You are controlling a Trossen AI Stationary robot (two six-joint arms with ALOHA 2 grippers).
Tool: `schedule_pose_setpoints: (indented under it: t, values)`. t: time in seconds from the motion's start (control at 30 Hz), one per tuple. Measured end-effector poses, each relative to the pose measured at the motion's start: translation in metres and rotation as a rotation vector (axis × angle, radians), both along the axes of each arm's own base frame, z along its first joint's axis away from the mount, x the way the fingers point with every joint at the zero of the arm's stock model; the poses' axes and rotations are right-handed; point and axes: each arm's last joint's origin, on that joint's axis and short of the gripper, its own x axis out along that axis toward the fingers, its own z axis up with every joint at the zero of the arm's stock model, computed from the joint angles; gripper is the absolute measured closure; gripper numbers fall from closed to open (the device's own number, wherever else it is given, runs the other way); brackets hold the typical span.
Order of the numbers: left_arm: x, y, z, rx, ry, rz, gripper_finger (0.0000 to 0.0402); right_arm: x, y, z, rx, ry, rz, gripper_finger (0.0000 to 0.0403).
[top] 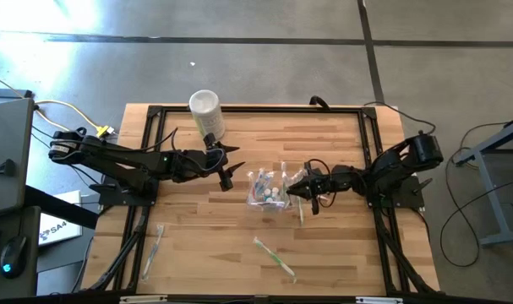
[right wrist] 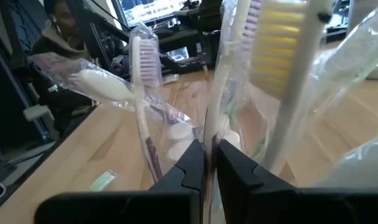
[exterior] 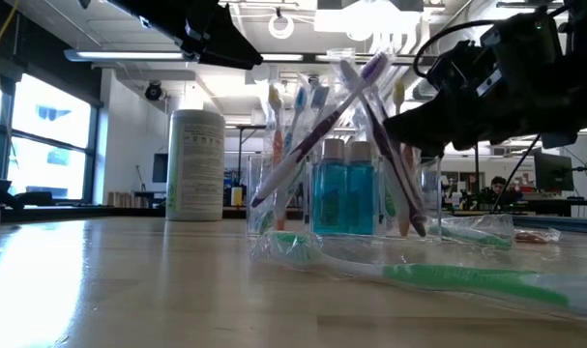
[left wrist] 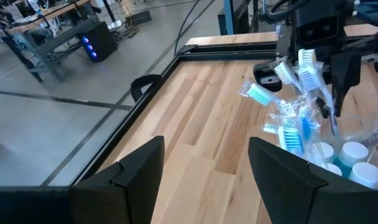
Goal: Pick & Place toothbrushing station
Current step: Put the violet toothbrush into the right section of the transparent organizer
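From above, the clear cup (top: 267, 191) stands mid-table, full of toothbrushes. The right gripper (top: 302, 191) is just beside it, the left gripper (top: 225, 169) near its other side, and at least three wrapped toothbrushes (top: 275, 256) lie loose. The low view shows teal tubes (exterior: 346, 198) inside the cup. The left wrist view shows its fingers apart, empty. The right wrist view shows its fingers (right wrist: 192, 163) together on a toothbrush wrapper (right wrist: 213, 93). I judge placing is in hand; next, release inside the cup.

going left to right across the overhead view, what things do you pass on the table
wrapped toothbrush by the left edge → white cylinder → left gripper → clear cup of toothbrushes → right gripper
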Motion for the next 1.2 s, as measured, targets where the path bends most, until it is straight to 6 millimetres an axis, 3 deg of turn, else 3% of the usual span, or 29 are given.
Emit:
schedule_pose_setpoints:
  t: [0.3, 0.63, 1.03, 1.2]
  values:
    - [0.000, 0.000, 0.000, -0.001, -0.001, 0.000, 0.0174, -0.001, -0.012, -0.006, 0.141, 0.081, 0.039, 0.0349]
    - [0.000, 0.000, 0.000, 0.000, 0.000, 0.000, 0.0174, -0.002, -0.013, 0.001, 0.067, 0.036, 0.061, 0.0308]
    - [0.000, 0.000, -0.001, 0.002, 0.009, 0.000, 0.0174, -0.001, -0.012, 0.005, 0.065, 0.034, 0.084, 0.0216]
    - [0.000, 0.000, -0.001, 0.002, 0.009, 0.000, 0.0174, -0.004, -0.012, 0.012, 0.034, 0.033, 0.091, 0.0204]
